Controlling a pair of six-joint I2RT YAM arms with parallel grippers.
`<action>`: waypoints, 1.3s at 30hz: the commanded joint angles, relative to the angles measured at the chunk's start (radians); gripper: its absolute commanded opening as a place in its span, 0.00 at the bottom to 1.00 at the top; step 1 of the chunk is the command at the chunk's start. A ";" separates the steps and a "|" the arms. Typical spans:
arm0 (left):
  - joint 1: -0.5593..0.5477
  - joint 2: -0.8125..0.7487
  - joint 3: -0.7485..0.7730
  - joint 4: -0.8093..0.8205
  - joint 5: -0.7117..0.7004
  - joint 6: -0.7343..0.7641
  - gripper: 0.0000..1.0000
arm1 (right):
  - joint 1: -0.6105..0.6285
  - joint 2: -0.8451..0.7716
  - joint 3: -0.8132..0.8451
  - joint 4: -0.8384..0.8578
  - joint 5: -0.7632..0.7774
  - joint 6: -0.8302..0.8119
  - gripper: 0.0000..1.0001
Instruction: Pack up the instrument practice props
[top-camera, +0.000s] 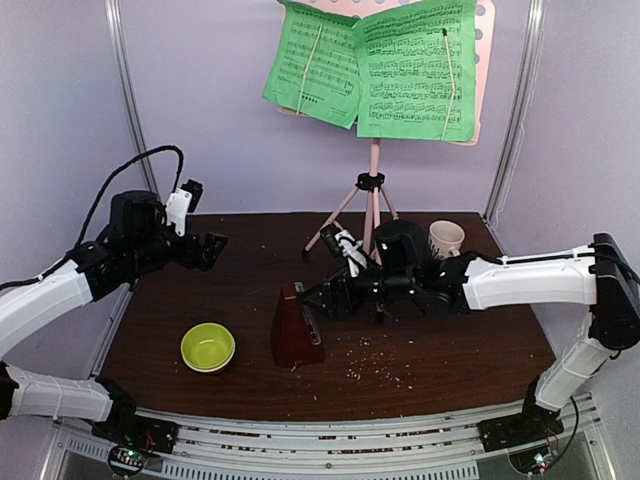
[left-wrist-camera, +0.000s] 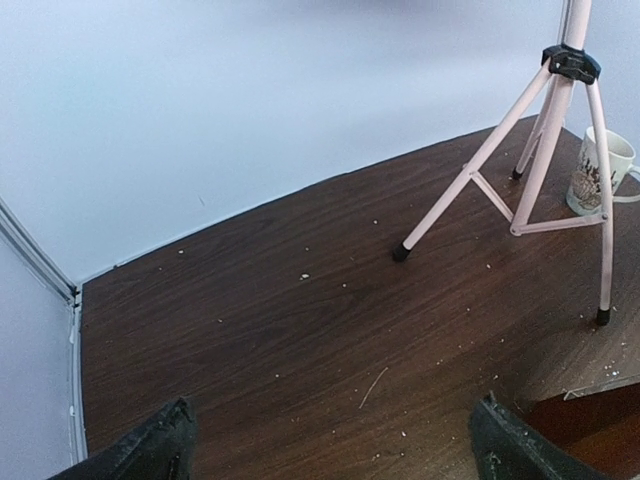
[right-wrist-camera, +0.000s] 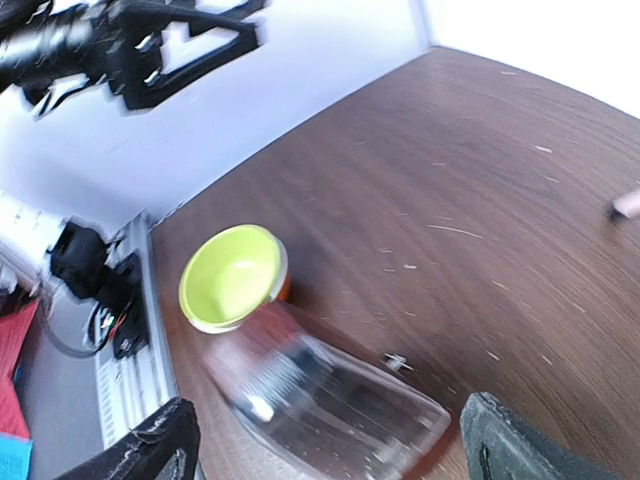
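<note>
The pink music stand stands at the back, and green sheet-music pages lie open on its desk. Its tripod legs show in the left wrist view. The dark red metronome stands upright mid-table. In the right wrist view it is blurred, with its clear cover on. My right gripper is at the metronome's top. Here the right gripper is open, with both fingers clear of the cover's sides. My left gripper hovers at the left. In its own view the left gripper is open over bare table.
A yellow-green bowl sits left of the metronome, close to it in the right wrist view. A white mug stands behind my right arm, beside the tripod. Crumbs dot the dark wooden table. Walls close in the back and sides.
</note>
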 joint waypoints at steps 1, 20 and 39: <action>0.040 -0.038 -0.016 0.078 0.001 -0.019 0.98 | -0.003 0.085 0.107 -0.095 -0.226 -0.117 0.94; 0.067 -0.034 -0.012 0.066 0.007 -0.027 0.98 | 0.015 0.182 0.062 0.060 0.032 -0.063 0.63; 0.068 -0.084 -0.027 0.067 -0.069 -0.031 0.98 | 0.198 0.381 0.301 0.184 0.836 0.144 0.63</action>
